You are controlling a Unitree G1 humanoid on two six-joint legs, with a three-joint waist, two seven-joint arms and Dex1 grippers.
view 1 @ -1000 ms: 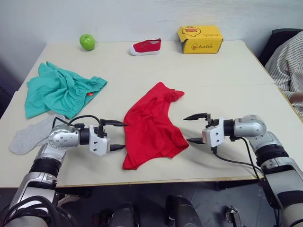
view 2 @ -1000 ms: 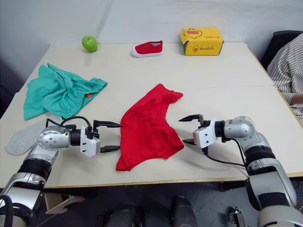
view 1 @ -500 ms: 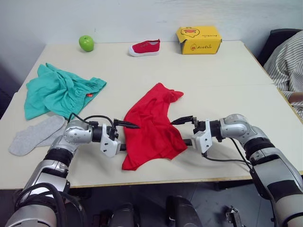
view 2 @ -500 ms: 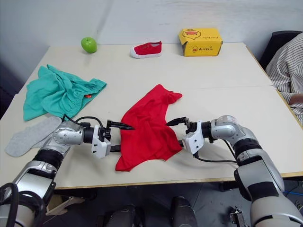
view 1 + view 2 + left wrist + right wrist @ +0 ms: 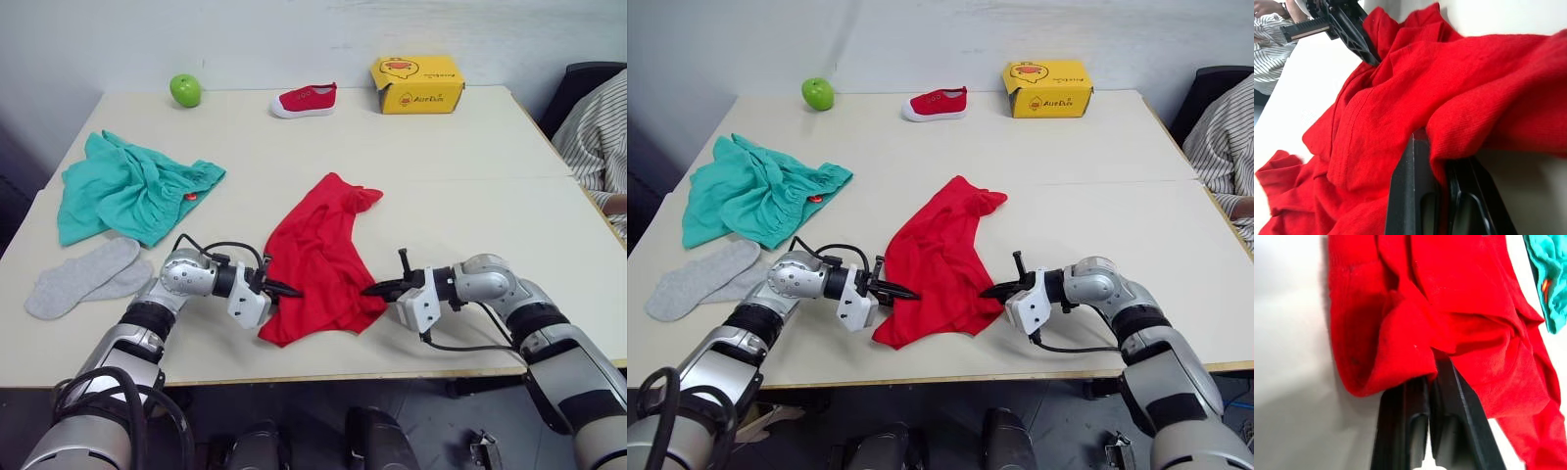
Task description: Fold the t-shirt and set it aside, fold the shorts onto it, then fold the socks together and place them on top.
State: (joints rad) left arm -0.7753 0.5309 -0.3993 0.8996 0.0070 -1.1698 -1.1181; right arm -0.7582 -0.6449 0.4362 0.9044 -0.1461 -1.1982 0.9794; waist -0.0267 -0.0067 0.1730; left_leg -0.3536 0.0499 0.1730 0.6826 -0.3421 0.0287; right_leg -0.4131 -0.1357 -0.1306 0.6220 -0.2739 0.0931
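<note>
The red t-shirt point(image 5: 318, 259) lies crumpled in the middle of the table, near the front. My left gripper point(image 5: 284, 290) is shut on its left lower edge; in the left wrist view red cloth is pinched between the black fingers point(image 5: 1409, 191). My right gripper point(image 5: 377, 289) is shut on the shirt's right lower edge, with a fold of cloth caught at its fingertips point(image 5: 1422, 382). The teal-green shorts point(image 5: 132, 186) are bunched at the left of the table. In front of them the two light grey socks point(image 5: 83, 279) lie flat, overlapping.
Along the far edge sit a green apple point(image 5: 184, 90), a small red shoe point(image 5: 305, 100) and a yellow box point(image 5: 416, 83). A person in a striped shirt point(image 5: 593, 137) sits at the table's right side. The table's front edge point(image 5: 323, 377) runs just below both grippers.
Both grippers have moved inward from either side of the t-shirt to its edges and gone from open to shut on the cloth.
</note>
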